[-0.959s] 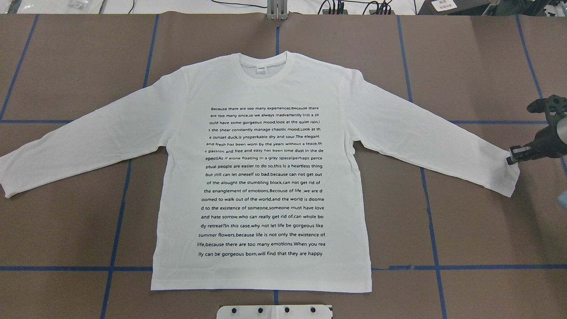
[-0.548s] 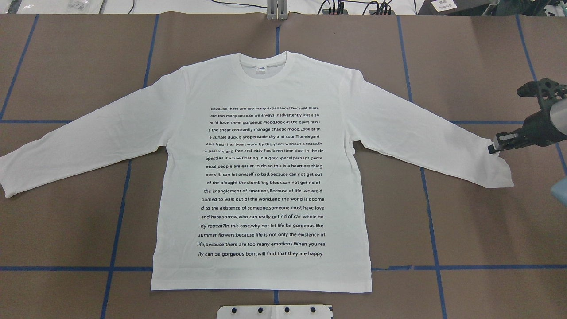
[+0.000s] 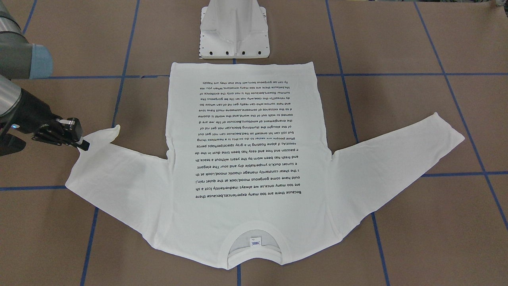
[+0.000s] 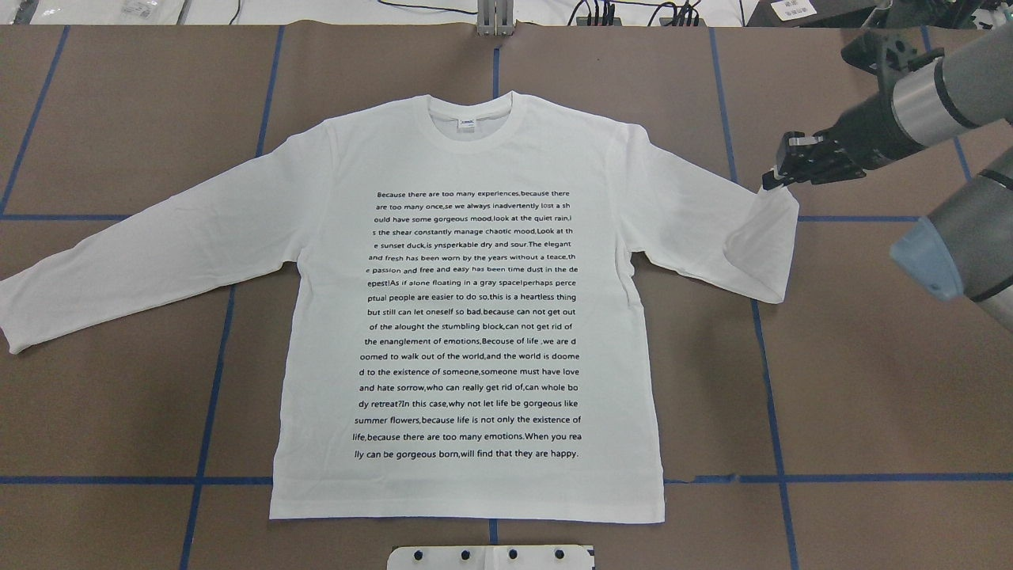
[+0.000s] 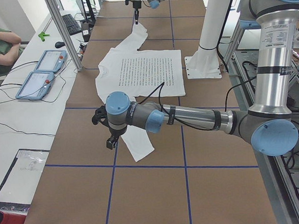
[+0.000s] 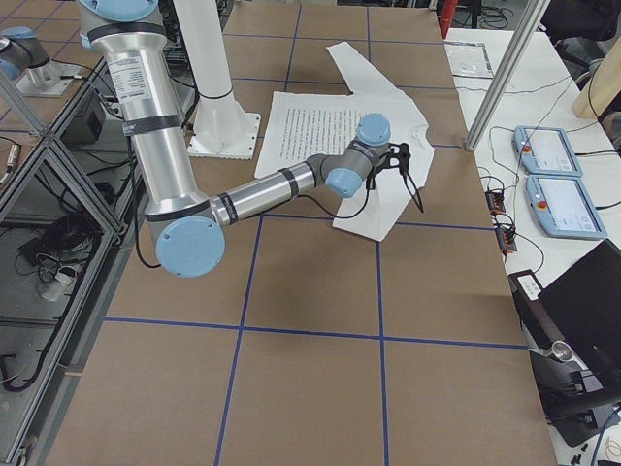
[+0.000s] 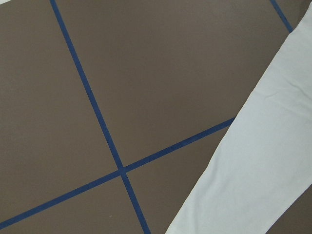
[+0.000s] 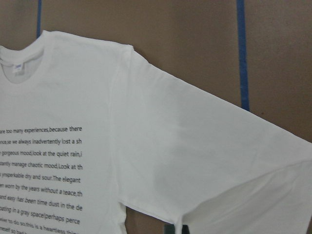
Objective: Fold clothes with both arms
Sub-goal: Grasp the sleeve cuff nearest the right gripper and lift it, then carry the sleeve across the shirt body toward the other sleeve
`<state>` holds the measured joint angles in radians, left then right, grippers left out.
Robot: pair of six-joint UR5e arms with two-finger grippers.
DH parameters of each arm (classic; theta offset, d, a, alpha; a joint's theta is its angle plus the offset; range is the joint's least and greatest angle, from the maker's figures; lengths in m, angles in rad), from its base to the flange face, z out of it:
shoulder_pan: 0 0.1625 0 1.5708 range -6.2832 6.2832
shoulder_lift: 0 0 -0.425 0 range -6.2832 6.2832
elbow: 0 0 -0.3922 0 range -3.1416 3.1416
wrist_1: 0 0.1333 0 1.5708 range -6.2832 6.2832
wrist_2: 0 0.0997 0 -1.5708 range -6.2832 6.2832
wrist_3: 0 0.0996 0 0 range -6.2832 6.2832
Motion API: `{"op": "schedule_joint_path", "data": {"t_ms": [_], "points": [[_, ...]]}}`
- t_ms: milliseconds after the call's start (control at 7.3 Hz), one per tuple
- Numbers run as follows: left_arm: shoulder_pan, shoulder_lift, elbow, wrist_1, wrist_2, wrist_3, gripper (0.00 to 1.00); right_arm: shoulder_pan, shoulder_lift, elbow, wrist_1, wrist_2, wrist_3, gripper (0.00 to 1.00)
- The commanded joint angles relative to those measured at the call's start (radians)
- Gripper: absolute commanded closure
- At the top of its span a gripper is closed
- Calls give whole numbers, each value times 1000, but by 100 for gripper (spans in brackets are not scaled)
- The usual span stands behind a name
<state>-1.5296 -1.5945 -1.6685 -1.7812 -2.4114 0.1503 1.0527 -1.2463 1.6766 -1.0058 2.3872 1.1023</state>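
Observation:
The white long-sleeved T-shirt (image 4: 475, 158) lies flat, printed text up, collar (image 3: 254, 248) away from the robot. My right gripper (image 4: 772, 182) is shut on the cuff of the shirt's left sleeve (image 4: 760, 245) and holds it lifted, so the sleeve doubles back toward the shoulder. The front-facing view shows the same gripper (image 3: 83, 145) at the raised cuff. The right sleeve (image 4: 119, 269) lies stretched out flat. My left gripper (image 5: 111, 142) hovers over that sleeve's cuff end, and I cannot tell whether it is open or shut. The left wrist view shows mostly table, with sleeve cloth (image 7: 263, 170) at the right.
The white pedestal base (image 3: 234, 35) stands just behind the shirt's hem. Blue tape lines (image 4: 214, 356) grid the brown table. Two teach pendants (image 5: 40, 71) and cables lie on a side bench, where a person's arm (image 5: 4, 46) rests.
My right gripper has carried the left cuff up and inward from the table's far right toward the shoulder, and the sleeve now folds back on itself. The shirt's body and right sleeve have stayed put.

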Motion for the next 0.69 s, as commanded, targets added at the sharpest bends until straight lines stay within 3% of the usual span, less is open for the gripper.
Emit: {"op": "schedule_joint_path", "data": {"t_ms": [0, 274, 548], "points": [[-1, 2, 6, 0, 0, 0, 0, -19, 253, -88, -19, -26, 87, 100], [-1, 5, 10, 0, 5, -2, 0, -94, 489, -177, -16, -123, 135, 100], [-4, 10, 15, 2, 5, 0, 0, -196, 631, -257, -13, -147, 127, 100]]}}
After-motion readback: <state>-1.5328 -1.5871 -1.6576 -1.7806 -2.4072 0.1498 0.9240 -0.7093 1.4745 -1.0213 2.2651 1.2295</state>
